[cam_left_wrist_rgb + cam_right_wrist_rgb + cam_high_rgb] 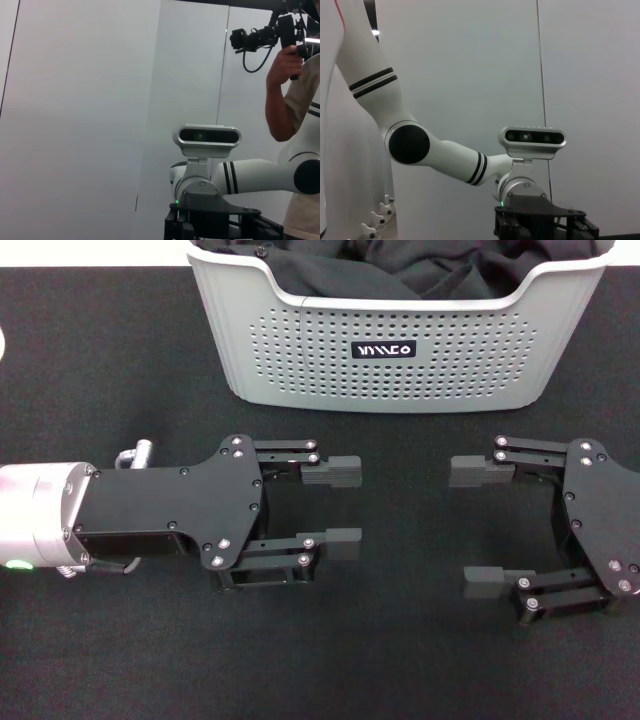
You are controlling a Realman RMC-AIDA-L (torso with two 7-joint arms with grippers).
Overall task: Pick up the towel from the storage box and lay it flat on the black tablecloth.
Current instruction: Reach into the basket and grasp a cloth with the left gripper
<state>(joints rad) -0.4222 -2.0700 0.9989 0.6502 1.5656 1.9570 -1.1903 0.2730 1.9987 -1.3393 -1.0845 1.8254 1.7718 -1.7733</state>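
Note:
The light grey storage box (300,350) stands at the back middle of the black tablecloth (100,370). Only dark folded fabric (400,270) shows inside it; no yellow-orange towel is visible. My left gripper (340,505) is open and empty, high over the cloth in front of the box, fingers pointing toward the right arm. My right gripper (482,525) is open and empty, facing it across a gap. Neither touches the box. The wrist views look sideways at the room and show the opposite arm.
The left wrist view shows the right arm's wrist camera (207,135) and a person (300,100) holding a camera rig behind it. The right wrist view shows the left arm (410,144) against a pale wall. A white part of the left arm shows at the head view's far left edge.

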